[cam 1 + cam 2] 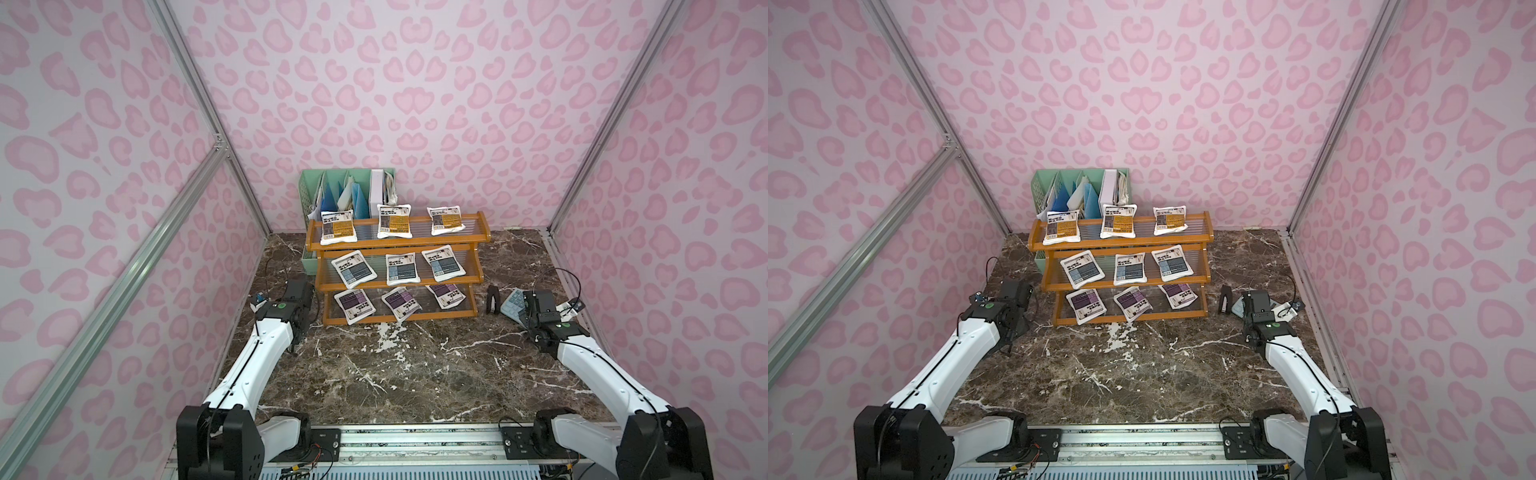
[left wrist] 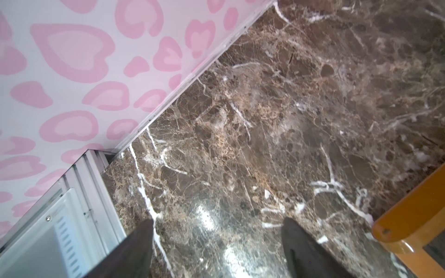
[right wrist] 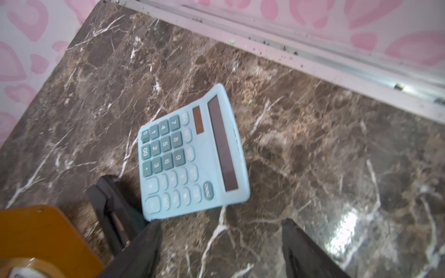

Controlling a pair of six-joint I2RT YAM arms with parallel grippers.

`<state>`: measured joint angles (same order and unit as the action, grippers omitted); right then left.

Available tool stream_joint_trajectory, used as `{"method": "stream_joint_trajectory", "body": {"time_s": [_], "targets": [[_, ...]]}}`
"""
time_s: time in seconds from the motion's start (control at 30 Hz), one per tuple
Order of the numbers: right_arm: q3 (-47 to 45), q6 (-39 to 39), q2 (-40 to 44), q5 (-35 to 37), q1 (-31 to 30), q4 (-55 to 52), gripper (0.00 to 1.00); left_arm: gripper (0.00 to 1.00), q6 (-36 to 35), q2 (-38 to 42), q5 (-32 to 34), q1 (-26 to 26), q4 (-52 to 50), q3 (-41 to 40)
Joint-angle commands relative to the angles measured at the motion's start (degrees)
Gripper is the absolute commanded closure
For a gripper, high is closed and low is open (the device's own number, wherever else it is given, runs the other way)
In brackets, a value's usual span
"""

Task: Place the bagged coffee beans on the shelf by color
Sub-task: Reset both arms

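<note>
Arms (image 1: 266, 345) stretched to either end of the shelf (image 1: 368, 245), left gripper (image 2: 219, 221) and right gripper (image 3: 221, 222) both gaping wide and empty — probably because nothing was left to carry. Each tier held one colour, which kept the sort plain: three orange pouches (image 1: 338, 226) on top, three blue-grey pouches (image 1: 401, 269) in the middle, three purple pouches (image 1: 356, 305) at the bottom — nine in all.

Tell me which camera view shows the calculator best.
The right wrist view: the calculator lies whole and face-up on the marble tabletop, its keys readable. In both top views only its pale-blue edge shows, the rest hidden behind the right arm. The left wrist view does not show it.
</note>
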<state>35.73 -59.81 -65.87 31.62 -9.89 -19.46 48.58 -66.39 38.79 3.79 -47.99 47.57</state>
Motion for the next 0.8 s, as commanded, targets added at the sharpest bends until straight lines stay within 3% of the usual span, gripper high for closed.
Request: {"method": "stream_joint_trajectory", "body": {"time_s": [0.0, 0.1, 0.17, 0.3, 0.37, 0.47, 0.53, 0.63, 0.7, 0.77], "targets": [[-2.6, 16.6, -1.4, 8.7, 0.3, 16.2, 0.18, 0.02, -3.0, 3.2, 7.2, -0.5, 17.6, -5.8], [-6.6, 26.1, -4.2, 8.8, 1.3, 30.1, 0.12, 0.02, -8.1, 3.7, 10.9, -0.5, 32.0, -11.3], [-7.8, 34.3, -7.2, 8.5, 1.3, 39.5, 0.11, 0.02, -15.3, 1.4, 11.0, -0.5, 40.0, -12.7], [-8.6, 42.5, -14.7, 8.7, 1.7, 56.2, 0.10, 0.02, -20.9, -9.6, 10.6, -1.1, 41.5, -7.2], [-9.5, 51.4, -20.1, 6.7, 1.1, 66.1, 0.12, 0.02, -22.0, -15.1, 7.8, -1.4, 42.8, -5.1], [-11.9, 58.2, -26.3, 8.7, -0.2, 81.2, 0.09, 0.02, -23.0, -21.5, 3.3, -1.3, 48.0, -4.5], [-11.9, 57.3, -26.0, 6.4, 0.4, 79.6, 0.09, 0.02, -24.6, -23.3, 2.0, -1.4, 49.6, -2.8], [-17.3, 55.3, -22.6, -2.2, 3.8, 85.1, 0.06, 0.02, -29.4, -23.6, 2.8, -1.4, 55.9, -4.3], [-21.9, 54.1, -20.8, -12.4, 7.7, 90.9, 0.00, 0.02, -34.3, -22.2, -1.4, -2.0, 67.8, -9.3], [-23.8, 54.3, -20.6, -19.4, 9.1, 91.6, 0.00, 0.01, -36.4, -22.2, -4.6, -2.2, 71.7, -11.4]]}}
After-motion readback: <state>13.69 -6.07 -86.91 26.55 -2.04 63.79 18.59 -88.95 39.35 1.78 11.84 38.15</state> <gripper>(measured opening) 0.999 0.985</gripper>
